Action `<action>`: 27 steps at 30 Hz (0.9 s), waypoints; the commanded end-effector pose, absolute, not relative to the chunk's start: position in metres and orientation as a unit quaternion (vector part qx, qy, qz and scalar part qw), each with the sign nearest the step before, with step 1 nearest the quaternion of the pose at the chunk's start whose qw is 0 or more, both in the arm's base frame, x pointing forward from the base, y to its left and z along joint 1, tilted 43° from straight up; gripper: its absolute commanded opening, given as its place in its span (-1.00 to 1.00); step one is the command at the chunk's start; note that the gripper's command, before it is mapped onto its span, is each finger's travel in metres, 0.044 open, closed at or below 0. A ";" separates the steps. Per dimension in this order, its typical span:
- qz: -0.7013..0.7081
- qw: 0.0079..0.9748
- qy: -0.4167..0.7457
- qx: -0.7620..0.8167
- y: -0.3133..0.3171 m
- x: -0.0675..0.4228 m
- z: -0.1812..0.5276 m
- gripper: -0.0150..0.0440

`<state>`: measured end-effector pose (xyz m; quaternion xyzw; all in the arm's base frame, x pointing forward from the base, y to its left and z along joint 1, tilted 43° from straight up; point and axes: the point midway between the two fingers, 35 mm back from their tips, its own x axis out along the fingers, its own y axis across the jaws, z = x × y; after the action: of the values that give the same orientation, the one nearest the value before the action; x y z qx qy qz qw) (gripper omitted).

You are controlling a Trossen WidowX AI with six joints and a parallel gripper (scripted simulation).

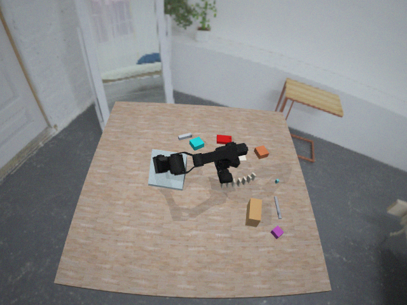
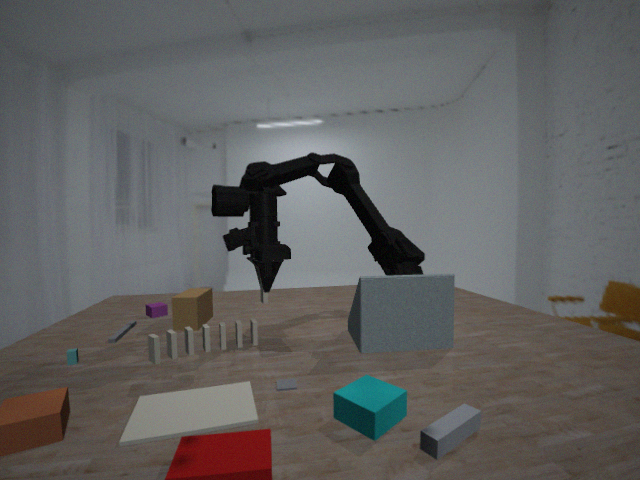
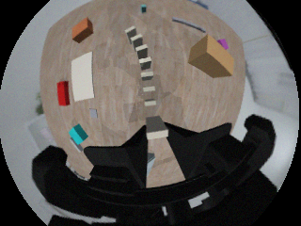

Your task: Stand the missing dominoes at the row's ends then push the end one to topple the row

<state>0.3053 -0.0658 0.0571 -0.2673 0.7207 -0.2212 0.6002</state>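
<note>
My gripper [image 2: 265, 290] [image 3: 154, 126] points down and is shut on a cream domino [image 2: 264, 296] [image 3: 157, 128], which it holds upright above the table, beyond the near end of the row in the wrist view. Several cream dominoes stand upright in a slightly curved row, each apart from its neighbour. The end domino nearest the gripper [image 2: 253, 332] [image 3: 150, 103] stands lower than the held one and is not touched. The far end domino [image 2: 154, 348] [image 3: 131, 31] [image 1: 253, 175] stands at the other end. In the top view the arm partly covers the near end of the row.
A tan box [image 1: 254, 212] [image 2: 192, 308] [image 3: 211, 56] stands beside the row. A cream flat plate [image 2: 191, 413] [image 3: 83, 76], a red block [image 1: 224, 139], a teal block [image 1: 196, 143], an orange block [image 1: 261, 152] and a purple block [image 1: 276, 232] lie around. A grey wedge [image 2: 405, 312] stands near the arm's base.
</note>
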 end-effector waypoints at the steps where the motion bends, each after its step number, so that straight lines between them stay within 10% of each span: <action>1: -0.221 0.600 0.720 -0.270 -0.079 0.303 0.042 -0.13; 24: -0.225 0.597 0.720 -0.273 -0.121 0.286 0.000 -0.13; 27: -0.225 0.597 0.720 -0.273 -0.121 0.286 0.000 0.14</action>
<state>0.2862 -0.1205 -0.0003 -0.2709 0.7201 -0.2251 0.5978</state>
